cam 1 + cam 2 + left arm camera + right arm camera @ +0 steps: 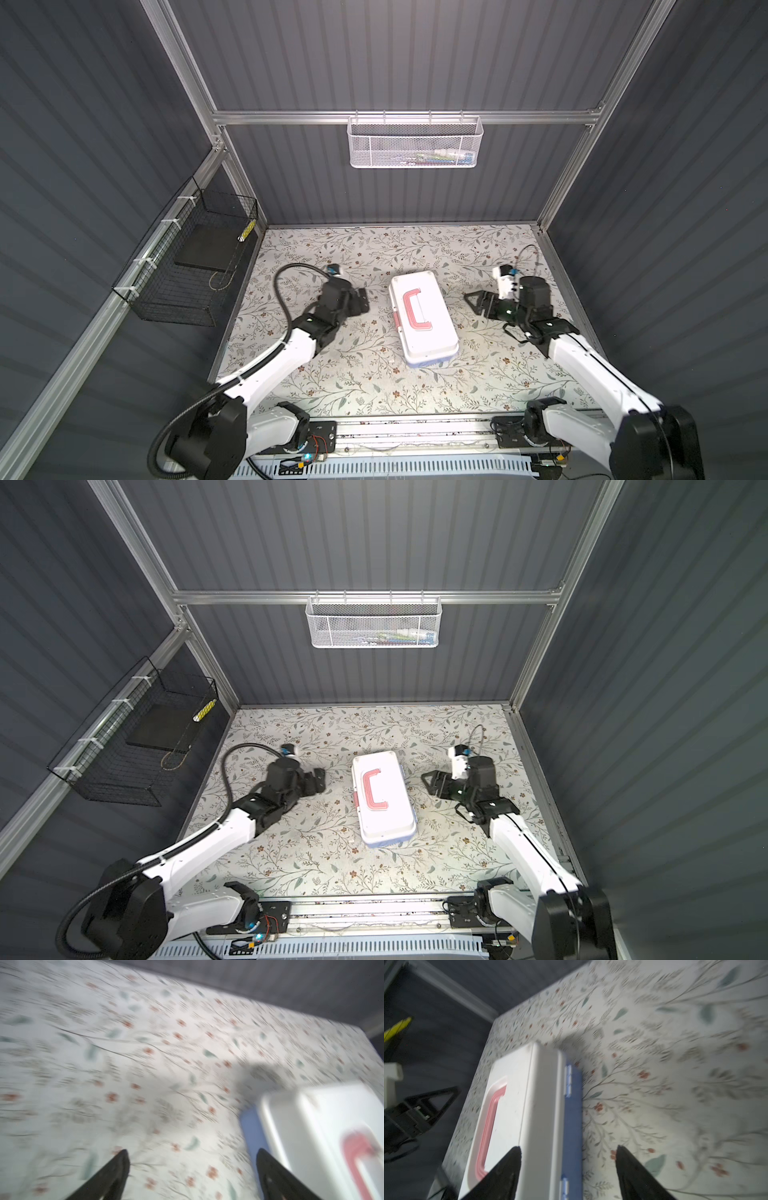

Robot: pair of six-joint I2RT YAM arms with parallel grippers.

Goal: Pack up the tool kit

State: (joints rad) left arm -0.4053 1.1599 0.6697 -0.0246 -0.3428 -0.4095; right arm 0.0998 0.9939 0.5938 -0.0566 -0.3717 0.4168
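Top views | I'm seeing the box [424, 318] shut | left gripper [362, 300], right gripper [471, 301] hanging spread, empty | I'm judging packing done; latch [397, 323] needing a check.

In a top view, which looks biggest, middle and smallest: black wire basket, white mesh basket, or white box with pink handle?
1. Black wire basket: clearly largest.
2 and 3. White mesh basket and white box: they look about alike, and the basket hangs higher up, so no ranking.
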